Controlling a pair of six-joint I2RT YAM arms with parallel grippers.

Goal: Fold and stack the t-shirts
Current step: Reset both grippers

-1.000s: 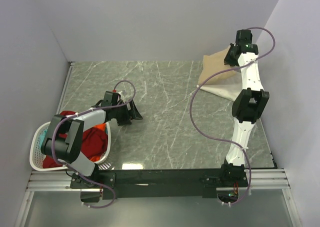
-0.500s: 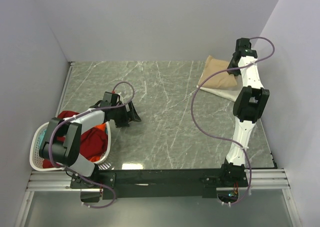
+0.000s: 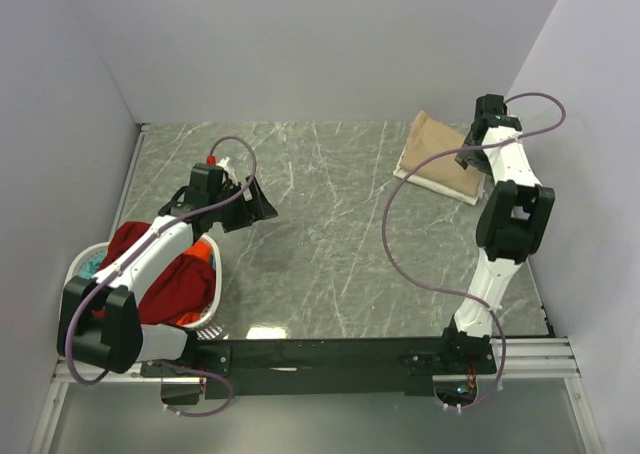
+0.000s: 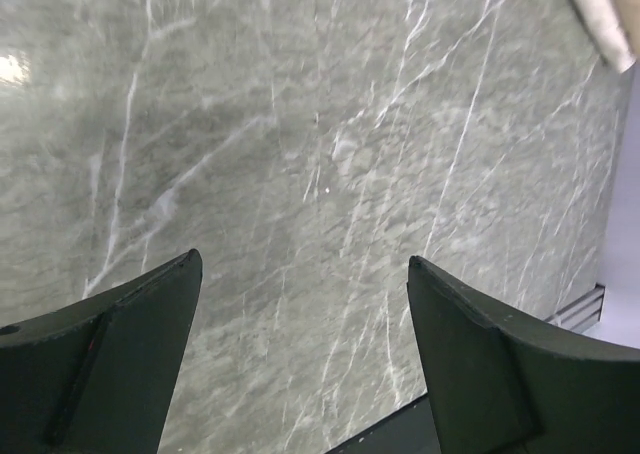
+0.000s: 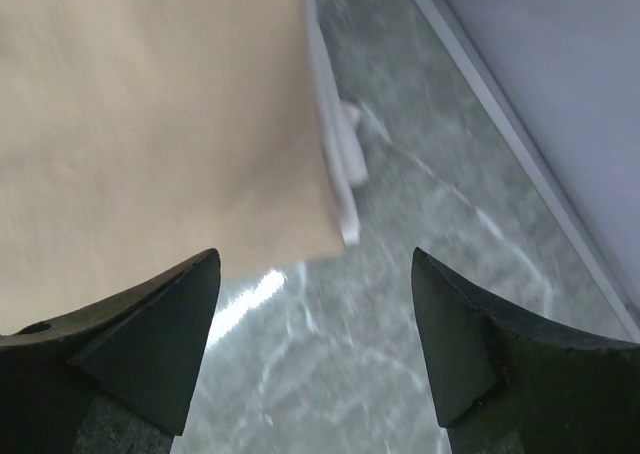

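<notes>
Tan folded cotton t-shirt (image 3: 445, 152) lies flat at the far right of the green marble surface (image 3: 330, 204). It sits on top of a cream-white folded t-shirt (image 5: 337, 164), of which only an edge strip shows along the near and right side. Stack looks square, two shirts done.

Cloth is soft, light and limp, and will sag and unfold if lifted by one point. Best taken at an edge or corner through all layers, or at both ends.

Right tool (image 5: 315, 256) hovers just above the near right corner of the stack, jaws spread wide, nothing between them, no cloth touched.

More to fold: the crumpled red t-shirt (image 3: 170, 274), an orange bit (image 3: 203, 249) and a teal scrap (image 3: 90, 265) are heaped in the white plastic laundry basket (image 3: 205, 324) at the near left. They are tangled, so pulling one may drag the others.

Left tool (image 4: 302, 264) is over bare surface just beyond the basket, jaws spread, empty.

Nothing lies between basket and stack. The basket rim and the left arm's purple cable (image 3: 235, 144) could get in the way of a reach into the heap.
</notes>
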